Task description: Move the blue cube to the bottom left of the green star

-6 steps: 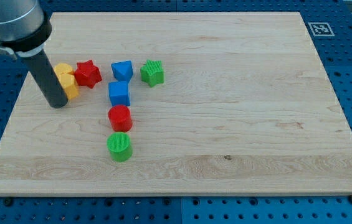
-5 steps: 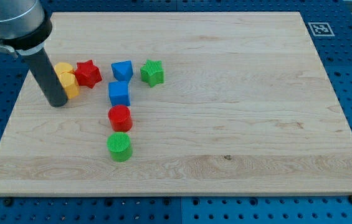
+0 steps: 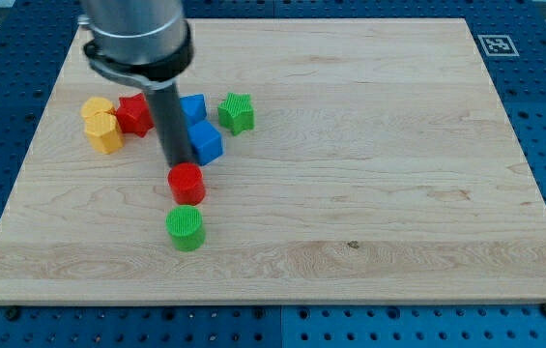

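Bright, even overhead lighting — soft, short shadows beneath the blocks; sharp focus across the wooden board (image 3: 369,174) — no glare.

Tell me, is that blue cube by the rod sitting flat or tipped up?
Flat: the blue cube rests on the board, turned cornerwise, with my tip against its left side.

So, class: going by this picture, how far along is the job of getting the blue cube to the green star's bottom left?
Nearly done: the blue cube sits just below-left of the green star. In hand: my tip presses its left side. Left: perhaps a final nudge.
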Motion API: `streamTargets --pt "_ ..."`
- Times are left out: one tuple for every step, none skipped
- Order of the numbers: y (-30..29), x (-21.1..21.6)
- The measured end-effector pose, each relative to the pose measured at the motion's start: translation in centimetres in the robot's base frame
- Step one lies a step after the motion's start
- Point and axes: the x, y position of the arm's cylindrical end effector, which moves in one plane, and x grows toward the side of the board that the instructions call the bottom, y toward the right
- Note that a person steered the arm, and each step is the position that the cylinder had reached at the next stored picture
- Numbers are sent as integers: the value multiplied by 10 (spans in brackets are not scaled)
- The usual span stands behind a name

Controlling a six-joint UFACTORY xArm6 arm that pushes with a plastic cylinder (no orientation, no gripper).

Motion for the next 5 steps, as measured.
streamTargets --pt "8 1" --pt "52 4" --pt "52 5" --pt "46 25" --pt "26 43"
